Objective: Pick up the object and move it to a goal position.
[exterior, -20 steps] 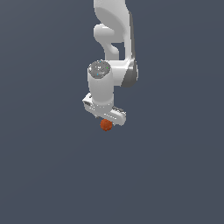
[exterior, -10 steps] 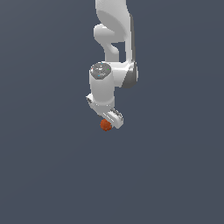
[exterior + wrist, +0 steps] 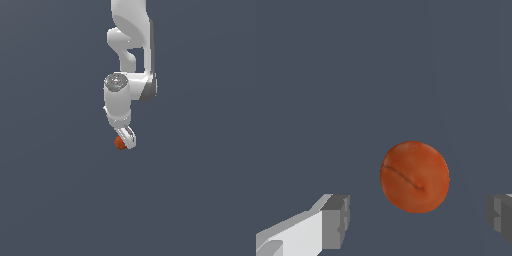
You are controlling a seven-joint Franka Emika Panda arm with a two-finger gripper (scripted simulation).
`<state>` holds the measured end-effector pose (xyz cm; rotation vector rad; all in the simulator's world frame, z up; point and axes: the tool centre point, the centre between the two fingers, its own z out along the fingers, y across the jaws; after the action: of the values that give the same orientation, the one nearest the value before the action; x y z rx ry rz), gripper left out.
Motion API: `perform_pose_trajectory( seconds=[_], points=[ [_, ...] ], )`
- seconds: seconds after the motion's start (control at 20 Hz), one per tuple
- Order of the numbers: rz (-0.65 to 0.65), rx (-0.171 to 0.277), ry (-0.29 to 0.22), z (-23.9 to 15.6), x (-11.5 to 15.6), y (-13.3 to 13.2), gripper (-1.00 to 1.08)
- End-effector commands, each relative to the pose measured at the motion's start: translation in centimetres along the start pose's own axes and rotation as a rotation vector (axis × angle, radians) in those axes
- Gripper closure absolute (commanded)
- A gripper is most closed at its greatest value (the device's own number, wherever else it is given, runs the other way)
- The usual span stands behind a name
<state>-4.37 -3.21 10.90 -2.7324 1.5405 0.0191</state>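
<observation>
The object (image 3: 119,143) is a small orange-red ball that shows just under the white hand in the exterior view. There my gripper (image 3: 124,144) hangs straight down over it, turned so its narrow side faces the camera. In the wrist view the object (image 3: 415,176) is a mottled ball with a dark crease, and it lies between the two fingers. One grey fingertip (image 3: 336,220) and the other fingertip (image 3: 499,216) each stand apart from it with a gap. The gripper (image 3: 417,216) is open around the ball and not touching it.
A plain dark grey-blue surface (image 3: 60,200) fills both views. The white arm (image 3: 131,45) rises out of the exterior view's upper edge. No other objects or edges show.
The hand has turned about its vertical axis, from broadside to narrow side toward the exterior camera. The ball stays in the same spot beneath it.
</observation>
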Motion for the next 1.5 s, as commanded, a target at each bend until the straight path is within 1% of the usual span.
perform_pose_trajectory(
  seconds=[0.0,0.35,0.65,0.9,1.15,1.45],
  points=[
    [0.07,0.001,0.003,0.3,-0.1,0.3,-0.92],
    [0.221,0.002,0.008,0.8,-0.4,0.8,-0.92],
    [0.297,0.003,0.012,1.1,-0.5,1.1,-0.92],
    [0.321,0.004,0.013,1.2,-0.5,1.2,-0.92],
    [0.317,0.004,0.012,1.5,-0.5,1.2,-0.92],
    [0.32,0.003,0.013,3.8,-0.5,1.3,-0.92]
  ],
)
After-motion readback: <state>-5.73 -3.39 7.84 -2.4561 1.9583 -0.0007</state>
